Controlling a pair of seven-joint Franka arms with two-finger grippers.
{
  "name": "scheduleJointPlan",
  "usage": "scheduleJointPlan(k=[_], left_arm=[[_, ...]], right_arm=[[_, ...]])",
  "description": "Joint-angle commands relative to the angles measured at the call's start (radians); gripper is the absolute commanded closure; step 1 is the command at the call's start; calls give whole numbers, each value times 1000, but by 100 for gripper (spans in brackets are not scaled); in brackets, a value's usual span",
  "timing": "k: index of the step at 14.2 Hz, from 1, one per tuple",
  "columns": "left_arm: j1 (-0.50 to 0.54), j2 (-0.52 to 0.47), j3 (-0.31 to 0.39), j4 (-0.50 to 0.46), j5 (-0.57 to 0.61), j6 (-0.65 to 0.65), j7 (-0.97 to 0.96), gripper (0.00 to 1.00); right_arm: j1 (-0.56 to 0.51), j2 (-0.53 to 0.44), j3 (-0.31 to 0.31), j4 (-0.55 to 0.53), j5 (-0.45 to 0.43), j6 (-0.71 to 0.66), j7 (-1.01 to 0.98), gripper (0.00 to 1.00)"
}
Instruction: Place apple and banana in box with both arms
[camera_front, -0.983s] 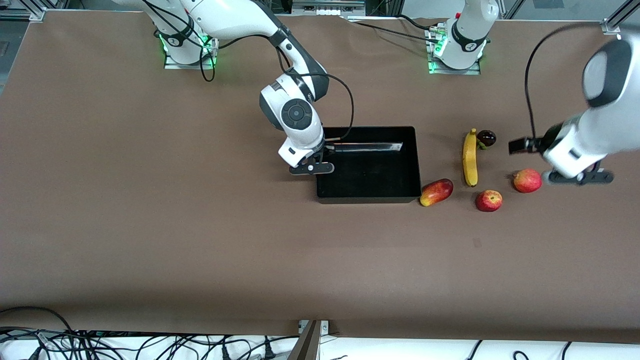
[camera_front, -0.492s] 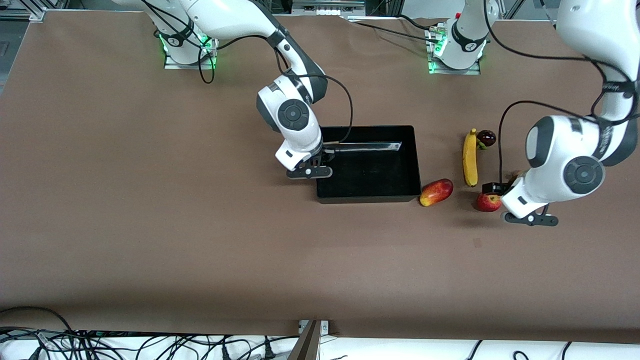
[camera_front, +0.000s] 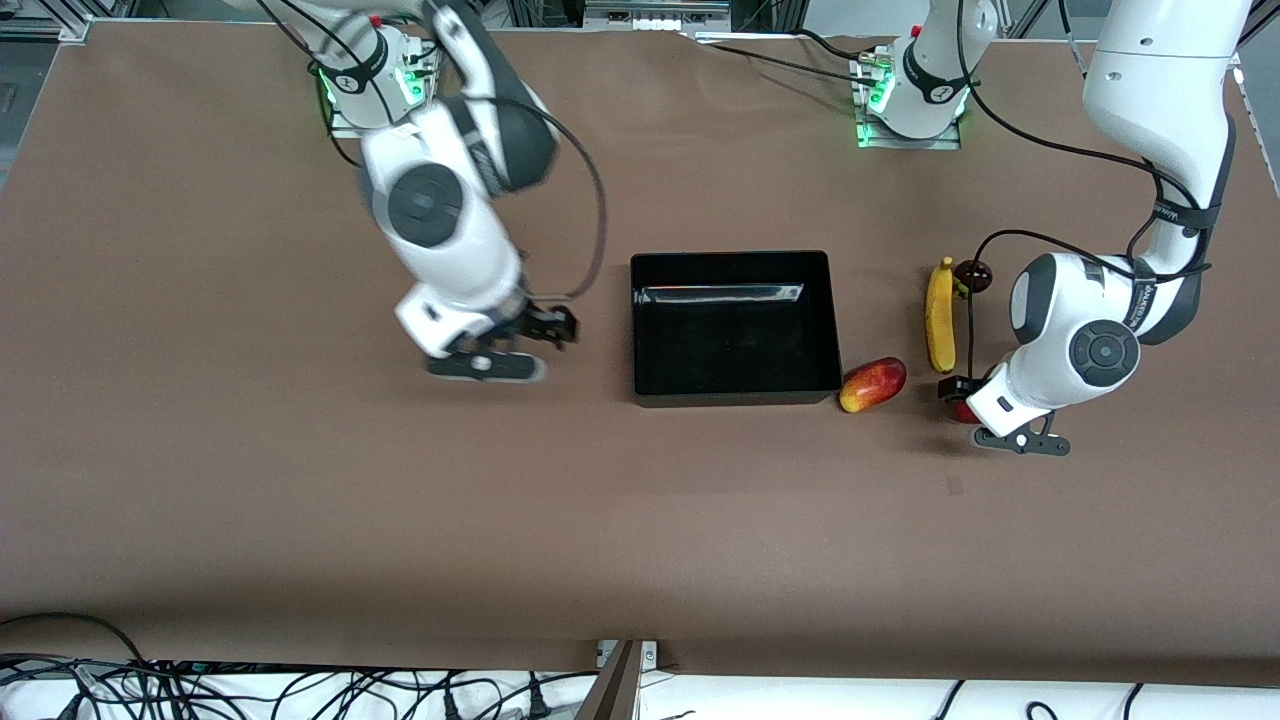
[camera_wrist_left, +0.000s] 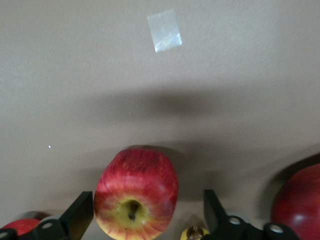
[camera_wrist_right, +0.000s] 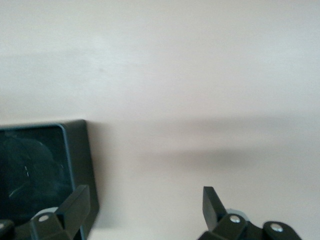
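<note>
Front view: brown table (camera_front: 300, 520), robot bases along its upper edge, loose cables off its near edge. Black box (camera_front: 735, 327) sits mid-table, nothing in it. Mango-like red-and-yellow fruit (camera_front: 872, 384) lies just beside the box's near corner, toward the left arm's end. Banana (camera_front: 939, 315) lies lengthwise farther toward that end, apart from the box; a small dark fruit (camera_front: 973, 275) sits at its farther tip. Left gripper (camera_front: 965, 398) is low over the apple (camera_front: 962, 409), which is mostly hidden under the wrist and lies nearer the camera than the banana. Right gripper (camera_front: 545, 328) hangs over bare table beside the box, toward the right arm's end; nothing in it.

Left wrist view: apple (camera_wrist_left: 136, 194) lies on the table, yellowish stem patch up, between the two spread fingers (camera_wrist_left: 77, 217). A gap shows on the right side; no contact with the fruit. Left gripper (camera_wrist_left: 145, 220) wide apart, holding nothing. A larger red fruit (camera_wrist_left: 300, 202) sits at the frame edge, another red fruit (camera_wrist_left: 20, 226) at the other. A pale square of tape (camera_wrist_left: 164, 30) is on the table.

Right wrist view: right gripper (camera_wrist_right: 145, 212) spread wide, empty, over bare table. A corner of the box (camera_wrist_right: 80, 165) shows beside one finger (camera_wrist_right: 75, 205).
</note>
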Motion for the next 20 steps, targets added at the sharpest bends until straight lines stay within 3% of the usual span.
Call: scheduleJointPlan(k=[1, 3, 6, 7, 9, 11, 14, 16, 20], left_arm=[[7, 3, 1, -11, 40, 23, 25, 35], [9, 18, 1, -10, 92, 52, 25, 38], [9, 15, -3, -12, 92, 43, 25, 77], [9, 6, -9, -9, 92, 37, 24, 81], [-3, -40, -30, 34, 78, -68, 16, 82], [-3, -65, -99, 144, 60, -272, -4, 82], [-3, -66, -189, 253, -81, -507, -97, 82], [-3, -72, -261, 250, -133, -530, -169, 83], [-9, -62, -387, 238, -167, -520, -365, 83]], right_arm=[[7, -151, -68, -42, -1, -153, -89, 0], [7, -230, -116, -57, -13, -252, -122, 0], [1, -358, -160, -155, -53, -289, -216, 0], [-53, -389, -133, -174, -95, -298, -231, 0], [-206, -415, 8, -181, -140, -318, -286, 0], [-313, -452, 91, -213, -145, -314, -316, 0], [-559, -459, 255, -217, -146, -318, -449, 0], [-613, -462, 283, -220, -162, -320, -478, 0], [-610, -457, 278, -208, -186, -318, -477, 0]])
